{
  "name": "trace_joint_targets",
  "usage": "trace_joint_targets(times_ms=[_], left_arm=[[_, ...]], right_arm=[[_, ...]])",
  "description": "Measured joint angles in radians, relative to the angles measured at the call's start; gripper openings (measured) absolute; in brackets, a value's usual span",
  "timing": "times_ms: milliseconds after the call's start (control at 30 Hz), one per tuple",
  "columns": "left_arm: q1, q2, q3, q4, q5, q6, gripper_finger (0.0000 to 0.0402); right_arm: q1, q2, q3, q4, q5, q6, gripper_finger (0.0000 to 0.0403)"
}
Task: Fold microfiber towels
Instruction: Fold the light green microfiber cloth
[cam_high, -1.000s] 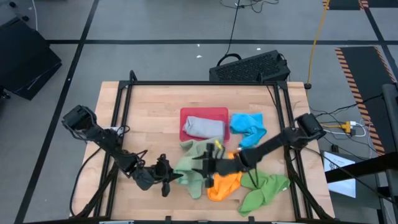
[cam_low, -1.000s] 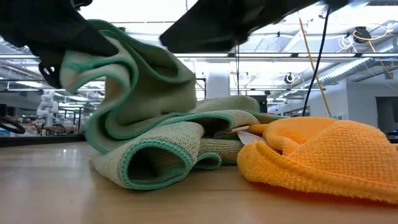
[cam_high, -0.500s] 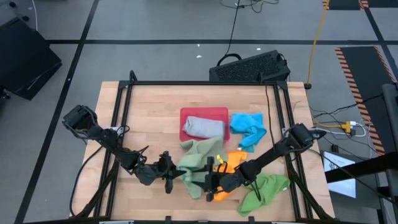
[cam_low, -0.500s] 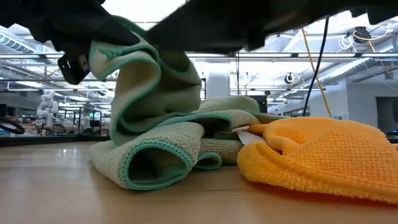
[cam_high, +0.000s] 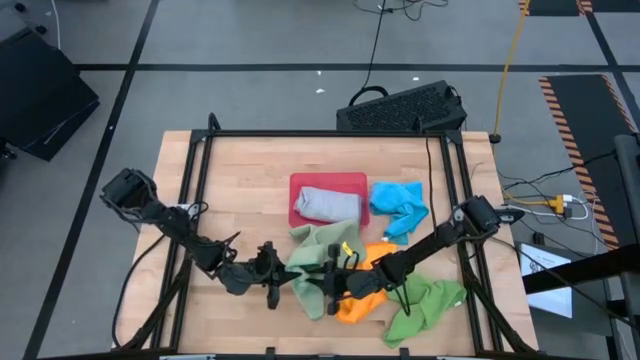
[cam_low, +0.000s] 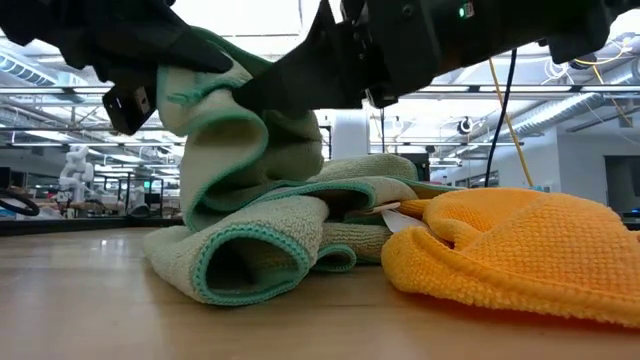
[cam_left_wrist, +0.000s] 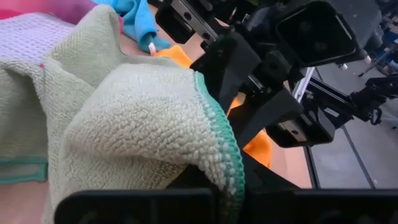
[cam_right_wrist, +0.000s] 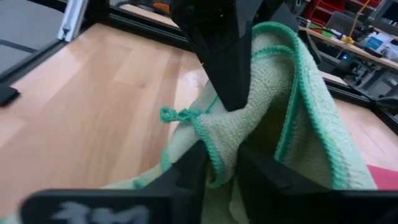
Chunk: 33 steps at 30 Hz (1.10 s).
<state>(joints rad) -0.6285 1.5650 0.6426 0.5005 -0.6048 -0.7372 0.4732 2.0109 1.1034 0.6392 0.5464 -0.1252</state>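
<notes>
The sage towel (cam_low: 255, 215) lies crumpled at the table's front centre, one edge lifted. The left gripper (cam_high: 272, 283) pinches that edge (jaws clenched). The right gripper (cam_high: 330, 280), half open a second ago, has closed on the adjacent hem (cam_right_wrist: 214, 146). Both arms can now spread it flat.

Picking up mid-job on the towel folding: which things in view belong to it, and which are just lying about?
Job:
sage green towel, gripped by left tool and right tool
orange towel
bright green towel
bright blue towel
grey-blue towel

Lying about:
red tray
black case
</notes>
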Motion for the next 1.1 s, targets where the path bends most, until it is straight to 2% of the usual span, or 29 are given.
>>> trace_joint_targets(times_ms=[133,267,367,433,567,767,900,1033,1100], left_arm=[[0.015,0.0,0.0,-0.002,0.017,0.004,0.0014],[0.019,0.0,0.0,-0.004,0.018,0.009,0.0011],[0.019,0.0,0.0,-0.004,-0.019,0.003,0.002],[0.019,0.0,0.0,-0.004,-0.028,0.003,0.0045],[0.019,0.0,0.0,-0.013,-0.057,-0.018,0.0124],[0.005,0.0,0.0,-0.062,-0.024,-0.054,0.0231],[-0.023,0.0,0.0,-0.062,-0.018,-0.054,0.0255],[-0.045,0.0,0.0,-0.062,-0.024,-0.061,0.0249],[-0.051,0.0,0.0,-0.062,-0.052,-0.085,0.0241]], right_arm=[[-0.003,0.0,0.0,0.0,0.001,-0.017,0.0008],[-0.007,0.0,0.0,0.0,0.001,-0.015,0.0011],[-0.024,0.0,0.0,-0.008,-0.007,0.019,0.001],[-0.043,0.0,0.0,-0.02,-0.05,0.055,0.0006],[-0.069,0.0,0.0,-0.03,-0.104,0.107,0.0003],[-0.079,0.0,0.0,-0.04,-0.112,0.121,0.0007],[-0.093,0.0,0.0,-0.042,-0.16,0.146,0.0007],[-0.095,0.0,0.0,-0.039,-0.164,0.149,0.0007],[-0.094,-0.001,0.0,-0.015,-0.198,0.157,0.0008]])
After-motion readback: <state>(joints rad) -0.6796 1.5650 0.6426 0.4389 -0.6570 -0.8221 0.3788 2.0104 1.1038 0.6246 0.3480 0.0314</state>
